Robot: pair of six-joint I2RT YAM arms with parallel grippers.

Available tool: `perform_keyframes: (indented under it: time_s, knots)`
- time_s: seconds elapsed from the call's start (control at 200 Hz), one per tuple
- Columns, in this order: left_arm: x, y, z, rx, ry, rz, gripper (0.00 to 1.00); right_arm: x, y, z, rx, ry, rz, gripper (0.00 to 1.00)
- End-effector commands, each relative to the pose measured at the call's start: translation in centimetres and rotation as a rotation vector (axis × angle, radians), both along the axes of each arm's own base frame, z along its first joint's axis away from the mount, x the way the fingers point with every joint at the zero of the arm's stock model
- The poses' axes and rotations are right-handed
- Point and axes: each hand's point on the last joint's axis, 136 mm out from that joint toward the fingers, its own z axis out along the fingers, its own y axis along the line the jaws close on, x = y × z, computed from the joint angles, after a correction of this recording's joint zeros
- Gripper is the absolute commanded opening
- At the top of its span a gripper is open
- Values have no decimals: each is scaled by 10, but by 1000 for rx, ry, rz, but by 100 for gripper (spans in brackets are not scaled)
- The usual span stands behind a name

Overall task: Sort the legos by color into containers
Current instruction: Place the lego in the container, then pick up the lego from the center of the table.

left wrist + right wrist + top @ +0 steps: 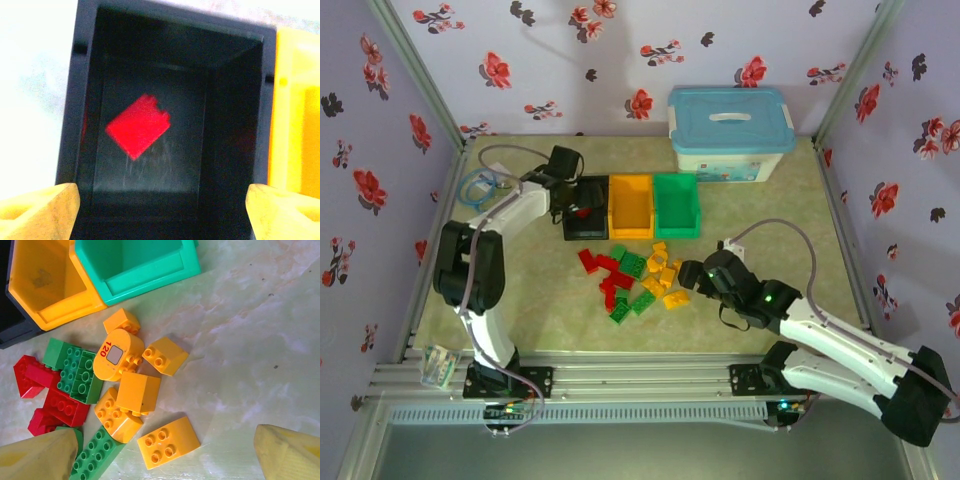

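**A:** From overhead, how are the bins set out?

**B:** Three stand in a row mid-desk [780,215]. The black bin [569,233] is on the left, the orange-yellow bin [630,233] is pressed against it, and the green bin [677,233] is on the right. A white box [730,165] with a light-blue lid sits behind the green one.

**A:** And the legos?

**B:** The legos [638,278] lie in a loose heap on the desk just in front of the bins. Reds are mostly to the left, greens in the middle and yellows to the right.

**A:** The arms?

**B:** The left gripper [578,200] hangs over the black bin. The right gripper [688,275] hovers at the heap's right edge, beside the yellow pieces.

**A:** What does the left wrist camera show?

**B:** It looks straight down into the black bin. One red brick [138,126] lies on its floor, turned at an angle and clear of the walls. The left gripper's fingers [40,207] are spread wide, one at each lower corner, with nothing between them.

**A:** And the right wrist camera?

**B:** The right gripper [165,460] is also wide apart and empty. A flat yellow brick [168,441] lies on the desk between its fingers, with a long green brick [95,457] next to the left finger. Further off are more yellow pieces, one of them a rounded brick [117,355] marked "120", with green and red ones to their left. The orange-yellow and green bins are beyond them, both with nothing visible inside.
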Motion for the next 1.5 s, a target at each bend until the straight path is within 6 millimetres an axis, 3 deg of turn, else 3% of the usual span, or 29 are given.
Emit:
perform_keyframes:
  time_s: [0.0, 0.095, 0.175, 0.34, 0.515, 0.94, 1.495]
  knots:
    - [-27, 2, 33, -6, -53, -5, 85, -2, 0, 2, -40, 3, 32, 92]
    - [-51, 1, 44, -24, -83, -17, 83, -1, 0, 2, -51, -1, 35, 92]
    - [-72, 1, 38, -30, -64, -24, 81, 0, 1, 1, -54, -4, 42, 91]
    - [-110, 4, 1, -50, 2, -1, 74, 3, 7, 1, -60, -3, 60, 90]
    - [-132, 5, -33, -54, 63, 18, 68, 4, 14, -5, -54, 13, 72, 89]
    - [-140, -19, -66, -53, 136, -28, 63, 4, 16, -18, -47, 27, 57, 89]
    - [-128, -26, -83, -13, 157, -31, 60, -2, 6, -24, -45, 27, 32, 89]
